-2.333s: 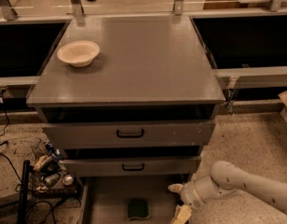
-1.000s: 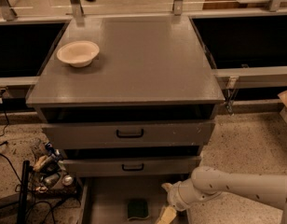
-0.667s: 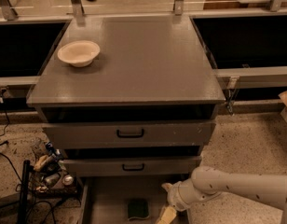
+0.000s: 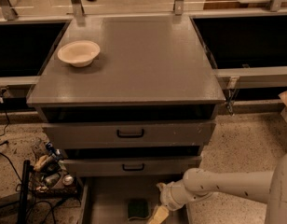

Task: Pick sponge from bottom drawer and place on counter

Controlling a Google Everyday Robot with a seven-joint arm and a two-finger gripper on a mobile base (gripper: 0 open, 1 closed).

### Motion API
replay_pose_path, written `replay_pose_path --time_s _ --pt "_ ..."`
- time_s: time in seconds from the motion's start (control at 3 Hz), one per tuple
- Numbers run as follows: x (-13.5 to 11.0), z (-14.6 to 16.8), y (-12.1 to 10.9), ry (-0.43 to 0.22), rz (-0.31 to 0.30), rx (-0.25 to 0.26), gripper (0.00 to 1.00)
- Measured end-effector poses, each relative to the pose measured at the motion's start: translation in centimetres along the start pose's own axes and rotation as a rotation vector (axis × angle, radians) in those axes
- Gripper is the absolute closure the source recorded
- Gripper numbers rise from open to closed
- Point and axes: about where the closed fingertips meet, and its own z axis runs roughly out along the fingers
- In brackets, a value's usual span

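Observation:
The sponge (image 4: 137, 209) lies dark green face up on the floor of the open bottom drawer (image 4: 106, 199), near the frame's lower edge. My gripper (image 4: 158, 202) reaches in from the right on a white arm and sits just right of the sponge, over the drawer; one cream finger (image 4: 158, 214) points down beside it. The grey counter (image 4: 134, 59) tops the cabinet above.
A cream bowl (image 4: 78, 53) stands at the counter's left. Two upper drawers with black handles (image 4: 130, 134) are pulled out slightly above the bottom drawer. Cables and small clutter (image 4: 48, 171) lie on the speckled floor left of the cabinet.
The gripper has moved left over the bottom drawer, closer to the sponge, and is still moving slowly. The sponge and bowl have not moved.

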Motion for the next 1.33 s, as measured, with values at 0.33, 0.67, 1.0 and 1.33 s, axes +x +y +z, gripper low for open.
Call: replay_pose_path --time_s 0.33,0.67,1.0,1.33 --pt "0.2 0.7 -0.2 0.015 0.010 0.023 0.00" --pt "0.9 3.1 -1.8 0.050 0.045 0.128 0.00" --pt "1.1 3.7 -1.9 0.053 0.043 0.122 0.00" --pt "0.8 8.2 -2.8 0.019 0.065 0.091 0.00"
